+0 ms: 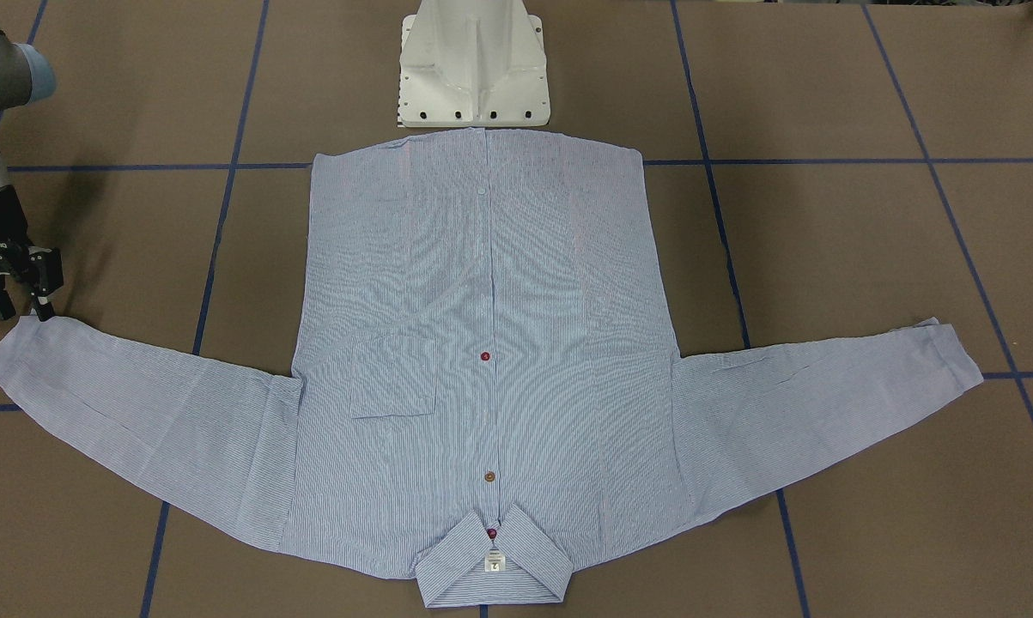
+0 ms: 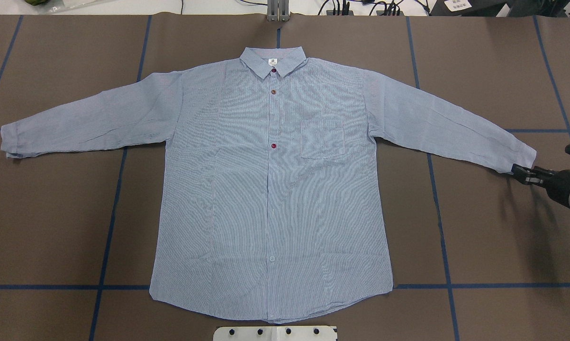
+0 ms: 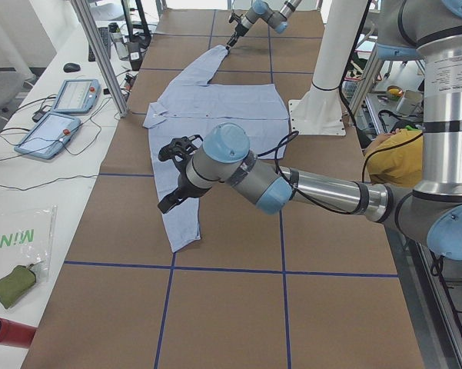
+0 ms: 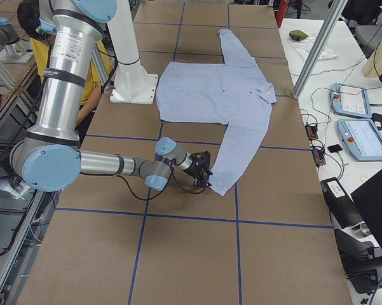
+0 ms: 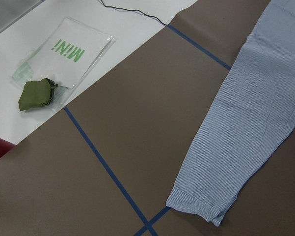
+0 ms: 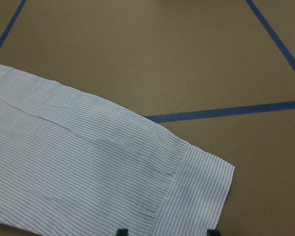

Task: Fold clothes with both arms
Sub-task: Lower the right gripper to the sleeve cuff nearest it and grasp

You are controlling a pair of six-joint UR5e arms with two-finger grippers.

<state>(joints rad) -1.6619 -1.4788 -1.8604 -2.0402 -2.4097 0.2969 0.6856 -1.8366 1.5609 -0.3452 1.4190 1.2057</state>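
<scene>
- The shirt (image 2: 270,189) lies flat mid-table (image 2: 52,227), collar toward the far edge, hem right by the pedestal base (image 2: 275,333) at the robot's edge.
- Its sleeves run out sideways, one toward each end of the table.
- The right gripper (image 2: 519,171) sits just at the cuff near the right end.
- The left gripper (image 3: 173,173) is up over the sleeve toward the left end.
- Past the left end, a bench (image 5: 132,24) carries a plastic bag (image 5: 64,54), with a pouch (image 5: 37,93) on the bag's corner.

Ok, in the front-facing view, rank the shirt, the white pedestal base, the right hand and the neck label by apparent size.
1. shirt
2. white pedestal base, cut off at the top edge
3. right hand
4. neck label
</scene>
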